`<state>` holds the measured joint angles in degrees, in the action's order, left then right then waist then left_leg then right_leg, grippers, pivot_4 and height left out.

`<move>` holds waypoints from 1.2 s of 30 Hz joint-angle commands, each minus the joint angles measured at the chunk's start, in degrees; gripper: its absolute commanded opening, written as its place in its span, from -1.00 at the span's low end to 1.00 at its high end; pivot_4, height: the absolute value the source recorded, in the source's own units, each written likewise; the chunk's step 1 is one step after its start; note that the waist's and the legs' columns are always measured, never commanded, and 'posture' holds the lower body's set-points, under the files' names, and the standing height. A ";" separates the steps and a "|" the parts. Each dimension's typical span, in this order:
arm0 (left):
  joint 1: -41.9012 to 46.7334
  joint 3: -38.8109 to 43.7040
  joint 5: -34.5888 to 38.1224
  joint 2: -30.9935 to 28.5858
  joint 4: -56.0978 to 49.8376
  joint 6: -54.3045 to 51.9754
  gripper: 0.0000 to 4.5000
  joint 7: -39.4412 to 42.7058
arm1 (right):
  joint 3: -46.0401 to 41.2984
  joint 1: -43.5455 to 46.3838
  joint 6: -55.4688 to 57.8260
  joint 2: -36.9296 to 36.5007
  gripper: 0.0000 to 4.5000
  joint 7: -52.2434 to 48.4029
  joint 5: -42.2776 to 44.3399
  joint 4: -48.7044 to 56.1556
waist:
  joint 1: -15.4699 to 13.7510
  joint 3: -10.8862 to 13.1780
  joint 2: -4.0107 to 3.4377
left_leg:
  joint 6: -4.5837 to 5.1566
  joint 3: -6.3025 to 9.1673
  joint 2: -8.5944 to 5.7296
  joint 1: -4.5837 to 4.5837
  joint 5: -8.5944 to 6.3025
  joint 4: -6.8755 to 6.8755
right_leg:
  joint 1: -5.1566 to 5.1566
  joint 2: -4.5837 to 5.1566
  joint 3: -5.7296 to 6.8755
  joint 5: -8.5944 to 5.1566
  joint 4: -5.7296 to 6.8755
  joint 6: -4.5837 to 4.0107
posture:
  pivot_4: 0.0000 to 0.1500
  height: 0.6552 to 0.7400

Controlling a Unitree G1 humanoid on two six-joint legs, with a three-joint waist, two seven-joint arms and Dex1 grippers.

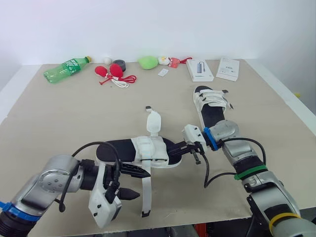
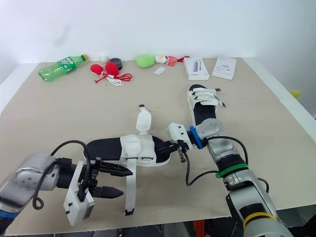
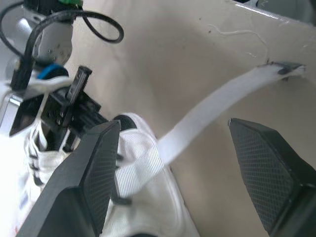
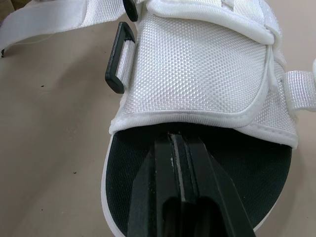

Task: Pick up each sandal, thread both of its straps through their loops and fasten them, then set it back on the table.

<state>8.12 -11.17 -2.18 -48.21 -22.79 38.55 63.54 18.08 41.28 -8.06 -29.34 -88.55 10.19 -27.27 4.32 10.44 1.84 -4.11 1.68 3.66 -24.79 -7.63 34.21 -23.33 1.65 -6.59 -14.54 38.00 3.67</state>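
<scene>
A white sandal with a black insole (image 1: 143, 150) lies on its side-facing line in the middle of the table. One strap (image 1: 153, 122) sticks up and away, loose. The other strap (image 1: 146, 195) trails toward the front edge. My left gripper (image 1: 143, 185) is open just short of that trailing strap (image 3: 217, 106), which crosses in front of its fingertips. My right gripper (image 4: 175, 143) is shut, its tips lying on the insole at the toe, near a black loop (image 4: 118, 59). A second sandal (image 1: 211, 106) rests further back on the right with its straps closed across it.
Along the far edge stand a green bottle (image 1: 65, 69), red items with a white cord (image 1: 112, 72), a grey tape roll (image 1: 119, 64), a green object (image 1: 147, 62) and two white boxes (image 1: 200, 70) (image 1: 227, 69). The table's front edge (image 1: 197, 219) is close beneath both arms.
</scene>
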 commanded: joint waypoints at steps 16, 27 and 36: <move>9.44 -10.87 -3.52 5.22 6.73 -1.52 -0.98 -1.70 | 0.09 -2.15 1.41 -2.39 -1.00 -0.31 -1.45 2.88 | -0.04 0.00 -0.01 | 0.09 0.09 0.00 -0.05 -0.04 0.02 | 0.06 -0.16 -0.13 -0.04 0.03 0.22 | 1.00 1.00; 2.55 -0.75 42.59 -3.98 -9.62 -53.91 -0.98 -3.73 | 0.14 -1.92 0.81 -2.54 -1.00 -0.31 -1.73 2.27 | -0.01 0.01 0.01 | 0.10 0.14 0.00 -0.04 -0.04 0.04 | 0.08 -0.16 -0.12 -0.09 0.10 0.23 | 1.00 1.00; 8.50 10.04 79.66 -4.38 -0.23 -83.27 -0.98 -14.45 | 0.72 -0.54 0.04 -1.44 -1.00 -0.23 -2.20 0.54 | 0.02 0.04 -0.01 | 0.10 0.15 0.02 0.04 -0.05 0.04 | 0.06 -0.21 -0.07 -0.11 0.12 0.19 | 1.00 1.00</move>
<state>15.00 -3.99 73.66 -53.69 -23.95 -42.76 50.42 18.17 40.51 -8.00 -30.08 -88.39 10.04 -25.33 4.34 10.48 1.84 -4.01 1.85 3.68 -24.76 -7.68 34.24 -23.28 1.42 -6.65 -14.65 38.12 3.86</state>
